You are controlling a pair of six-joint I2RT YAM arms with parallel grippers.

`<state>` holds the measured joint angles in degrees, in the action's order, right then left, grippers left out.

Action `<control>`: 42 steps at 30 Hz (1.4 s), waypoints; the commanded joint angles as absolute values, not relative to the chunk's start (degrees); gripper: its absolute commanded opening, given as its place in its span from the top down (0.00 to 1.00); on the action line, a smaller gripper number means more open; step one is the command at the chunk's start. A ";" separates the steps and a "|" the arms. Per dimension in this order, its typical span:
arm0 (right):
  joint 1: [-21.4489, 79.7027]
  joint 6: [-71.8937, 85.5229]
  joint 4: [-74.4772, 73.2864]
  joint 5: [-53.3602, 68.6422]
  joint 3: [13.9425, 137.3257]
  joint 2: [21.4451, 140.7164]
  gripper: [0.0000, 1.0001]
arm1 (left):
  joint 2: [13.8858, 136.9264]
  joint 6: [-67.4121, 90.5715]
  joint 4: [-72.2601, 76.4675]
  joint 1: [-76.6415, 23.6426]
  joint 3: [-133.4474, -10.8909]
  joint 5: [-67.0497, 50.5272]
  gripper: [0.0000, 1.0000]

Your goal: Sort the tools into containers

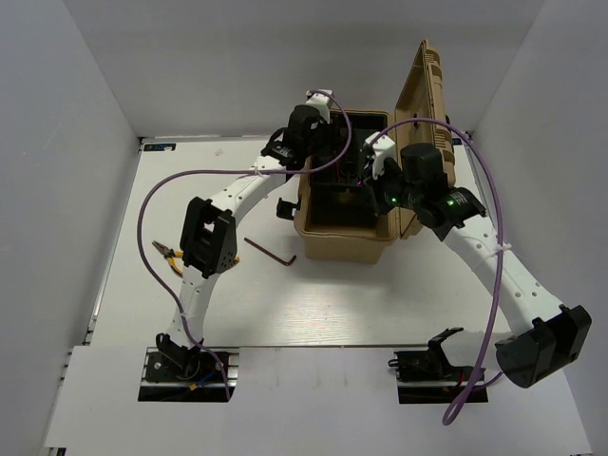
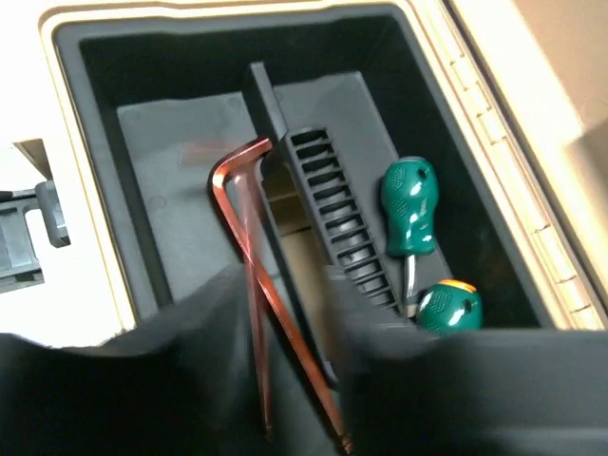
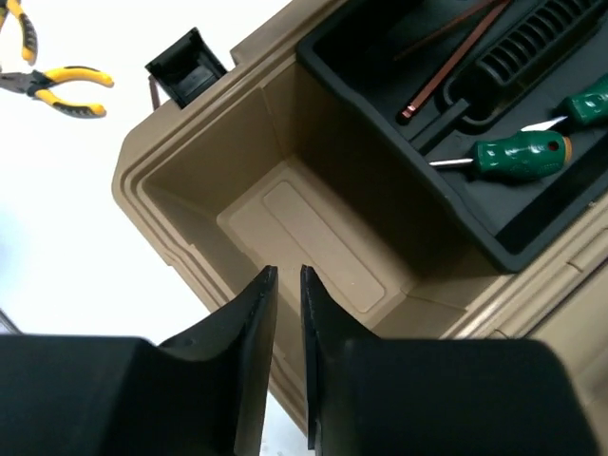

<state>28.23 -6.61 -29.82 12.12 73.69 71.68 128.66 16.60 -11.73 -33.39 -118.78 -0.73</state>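
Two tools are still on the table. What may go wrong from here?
The hex key on the table lies flat and thin, so a grip may slip off it. The pliers lie close beside the left arm, so reaching them may be awkward. The left gripper hangs low over the hex keys in the tray; rising, it might catch one.
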 commanded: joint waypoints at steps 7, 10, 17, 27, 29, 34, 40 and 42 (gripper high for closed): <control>28.91 -14.23 -30.76 29.87 74.96 75.48 0.58 | 115.86 14.77 -12.57 -33.49 -119.99 2.70 0.26; 31.45 -16.87 -32.95 35.31 77.50 78.47 0.58 | 101.07 14.77 -11.79 -33.49 -105.78 10.76 0.56; 44.02 -20.13 -39.28 29.19 90.25 92.62 0.88 | 63.33 15.56 -13.43 -32.08 -61.07 38.73 0.98; 58.36 -11.09 -46.40 4.32 119.50 121.87 0.62 | 25.24 29.18 -37.17 -32.08 -42.80 58.44 0.28; 59.49 -10.55 -47.90 0.47 127.32 125.49 0.60 | 21.47 29.88 -37.71 -32.08 -42.11 58.45 0.48; 60.03 -9.76 -46.15 -8.17 128.85 132.97 0.57 | 15.04 24.88 -35.16 -32.08 -38.67 52.22 0.50; 59.15 -9.41 -45.18 -8.79 126.22 134.65 0.55 | 13.71 21.98 -33.22 -32.08 -37.62 48.44 0.40; 58.71 -9.23 -45.44 -7.48 126.12 135.26 0.50 | 14.41 21.97 -33.22 -32.08 -37.62 47.91 0.40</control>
<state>59.42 -10.11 -46.13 -6.50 126.43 135.52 13.61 23.79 -34.17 -32.03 -37.95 50.72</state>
